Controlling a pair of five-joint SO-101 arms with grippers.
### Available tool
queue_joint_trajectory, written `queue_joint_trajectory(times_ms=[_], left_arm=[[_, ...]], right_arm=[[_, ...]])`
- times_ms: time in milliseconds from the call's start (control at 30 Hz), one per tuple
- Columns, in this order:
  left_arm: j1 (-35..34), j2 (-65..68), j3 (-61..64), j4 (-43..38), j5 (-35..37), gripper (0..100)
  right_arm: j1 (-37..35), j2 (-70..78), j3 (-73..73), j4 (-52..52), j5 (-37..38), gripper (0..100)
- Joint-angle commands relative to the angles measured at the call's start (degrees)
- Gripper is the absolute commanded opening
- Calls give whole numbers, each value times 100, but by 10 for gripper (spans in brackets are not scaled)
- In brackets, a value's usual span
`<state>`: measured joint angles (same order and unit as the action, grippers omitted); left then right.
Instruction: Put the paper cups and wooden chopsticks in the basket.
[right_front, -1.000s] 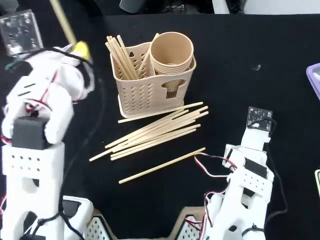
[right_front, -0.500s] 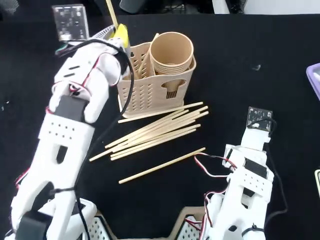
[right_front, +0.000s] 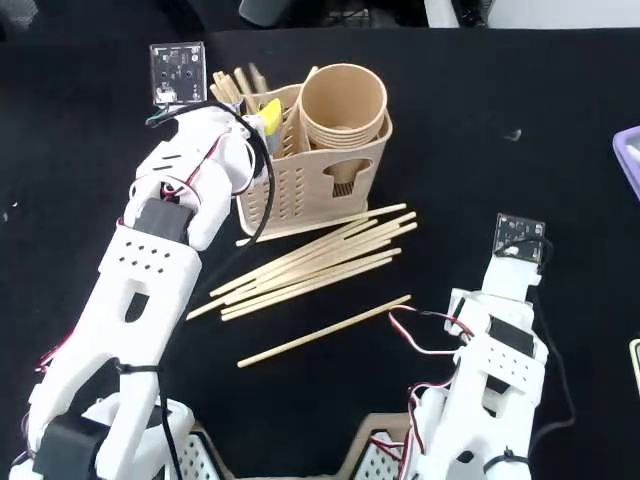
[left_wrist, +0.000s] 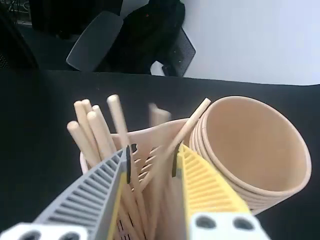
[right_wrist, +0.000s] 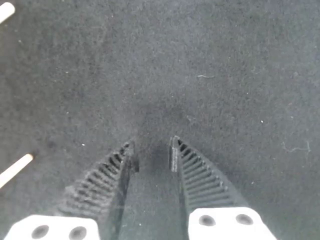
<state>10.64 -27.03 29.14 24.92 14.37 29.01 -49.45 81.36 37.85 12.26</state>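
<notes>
Over the basket (right_front: 300, 185), the left hand (left_wrist: 150, 161) sits narrowly parted among upright chopsticks (left_wrist: 95, 132); the high view adds loose chopsticks (right_front: 310, 265) on the desk (right_front: 500, 100).

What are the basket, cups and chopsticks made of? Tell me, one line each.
Basket: probably moulded beige plastic, matte; slotted walls, cut-out handle.
Cups: seemingly thin tan paper, matte; rolled rims, nested.
Chopsticks: likely bare pale wood, dull; plain round sticks.
</notes>
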Motion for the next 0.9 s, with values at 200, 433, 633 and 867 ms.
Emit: queue_joint_trajectory(times_ms=[200,433,633,867], left_arm=[[-31,-1345,-356,1451,-387,162],[-1226,-2268,532,3209,-1767,166],[-2343,-2268,2519,2901,-1952,166],[-2369,-2330,4031,1785,-1916,163]], right_arm=[[-62,-136,-22,-123,18,113],[-62,-145,-22,-114,18,113],[-62,-171,-31,-97,18,113],[-18,-180,-224,-79,18,116]])
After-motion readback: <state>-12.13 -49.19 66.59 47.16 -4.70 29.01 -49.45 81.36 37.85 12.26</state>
